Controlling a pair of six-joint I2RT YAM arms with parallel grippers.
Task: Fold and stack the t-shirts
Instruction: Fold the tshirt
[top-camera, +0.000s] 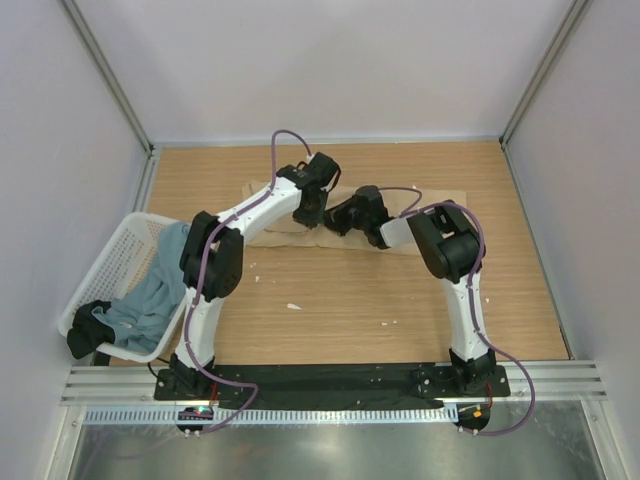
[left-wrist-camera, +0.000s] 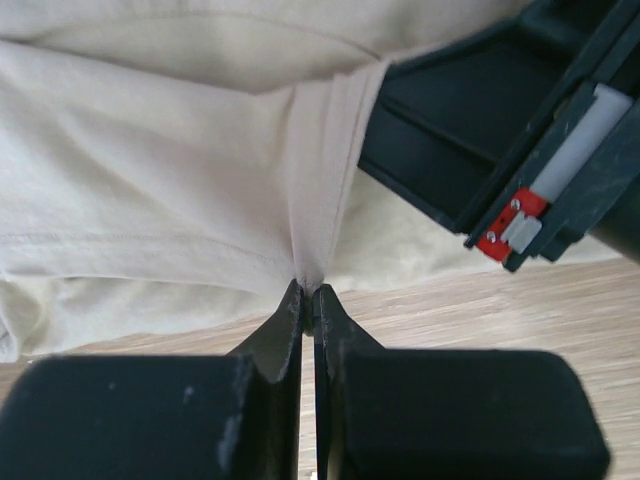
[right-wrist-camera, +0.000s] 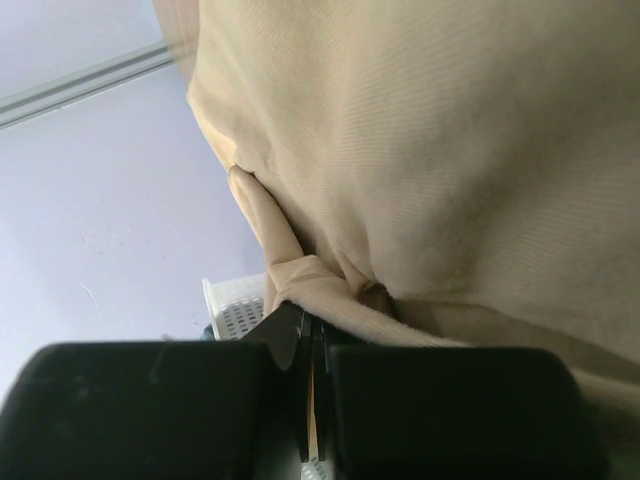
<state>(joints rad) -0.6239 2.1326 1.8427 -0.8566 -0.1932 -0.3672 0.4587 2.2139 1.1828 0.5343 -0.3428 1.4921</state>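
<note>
The tan-beige t-shirt (top-camera: 420, 200) lies spread on the wooden table at the back, mostly hidden by both arms. My left gripper (top-camera: 312, 216) is shut on a pinched fold of the tan t-shirt (left-wrist-camera: 318, 190) at its near edge. My right gripper (top-camera: 338, 216) is shut on a thin fold of the same t-shirt (right-wrist-camera: 430, 150), right beside the left gripper; its black body (left-wrist-camera: 520, 150) shows in the left wrist view. The grey-blue t-shirt (top-camera: 150, 295) lies bunched in the white mesh basket (top-camera: 112, 258) at the left.
The basket also holds a dark cloth (top-camera: 88, 330) at its near end and shows in the right wrist view (right-wrist-camera: 238, 305). White specks (top-camera: 293, 306) lie on the wood in front of the shirt. Grey walls enclose the table.
</note>
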